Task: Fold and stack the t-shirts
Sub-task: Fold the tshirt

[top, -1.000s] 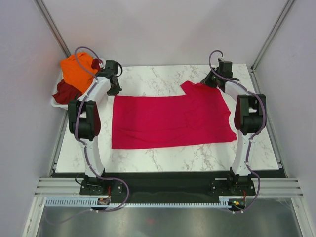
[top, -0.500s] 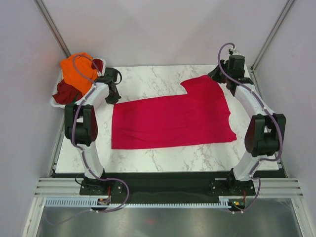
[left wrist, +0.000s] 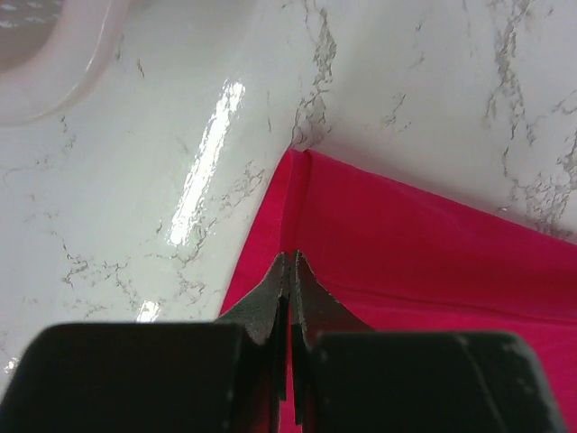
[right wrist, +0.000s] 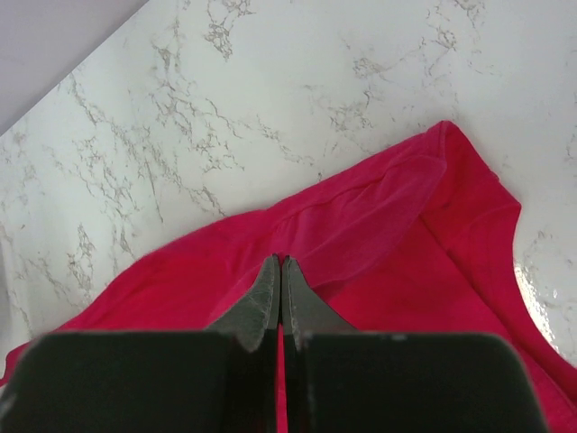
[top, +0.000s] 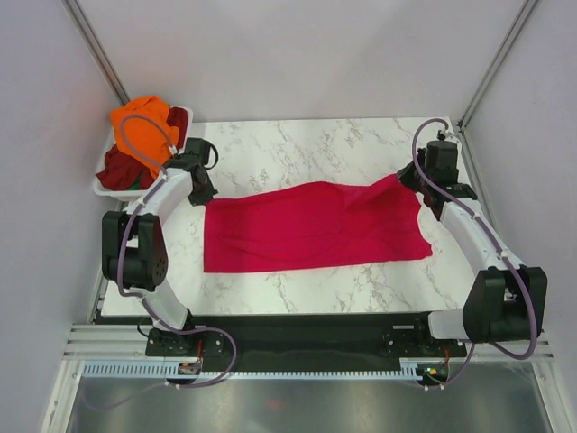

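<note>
The crimson-pink t-shirt (top: 306, 225) lies spread across the middle of the marble table, its far edge bunched and drawn nearer on the right. My left gripper (top: 204, 191) is shut on the shirt's far left corner; in the left wrist view (left wrist: 290, 257) red cloth (left wrist: 433, 253) shows between the jaws. My right gripper (top: 410, 180) is shut on the far right part; in the right wrist view (right wrist: 280, 262) a fold of shirt (right wrist: 388, 207) lies under the tips. The orange shirt (top: 140, 126) and the maroon shirt (top: 117, 167) lie in the basket. No neck label shows.
The white plastic basket (top: 101, 188) stands at the table's far left corner; its rim shows in the left wrist view (left wrist: 45, 54). Bare marble table (top: 306, 144) lies beyond the shirt. Grey walls and metal frame posts close in the sides.
My right gripper has moved nearer and to the right, dragging the shirt's far right flap down over the body. My left gripper has shifted slightly nearer at the far left corner.
</note>
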`<state>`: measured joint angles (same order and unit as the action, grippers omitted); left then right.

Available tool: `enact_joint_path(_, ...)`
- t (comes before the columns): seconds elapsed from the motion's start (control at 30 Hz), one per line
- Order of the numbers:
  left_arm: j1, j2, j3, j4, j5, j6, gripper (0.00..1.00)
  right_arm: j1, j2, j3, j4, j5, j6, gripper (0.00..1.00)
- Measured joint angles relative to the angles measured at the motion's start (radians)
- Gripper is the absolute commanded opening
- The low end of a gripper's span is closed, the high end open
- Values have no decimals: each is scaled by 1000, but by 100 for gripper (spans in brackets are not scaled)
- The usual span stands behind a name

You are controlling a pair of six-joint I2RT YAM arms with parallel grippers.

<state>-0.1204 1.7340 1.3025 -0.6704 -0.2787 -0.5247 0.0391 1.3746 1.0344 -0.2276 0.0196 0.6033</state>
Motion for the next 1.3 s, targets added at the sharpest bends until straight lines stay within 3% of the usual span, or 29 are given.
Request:
enact_joint_path(0.5, -1, -106, -120, 5, -3, -11, 2, 0, -203, -158, -68, 64, 21, 0)
enact_joint_path(1.3, -13, -236, -178, 8, -27, -20, 2, -30, -334, -108, -245, 130, 5, 0)
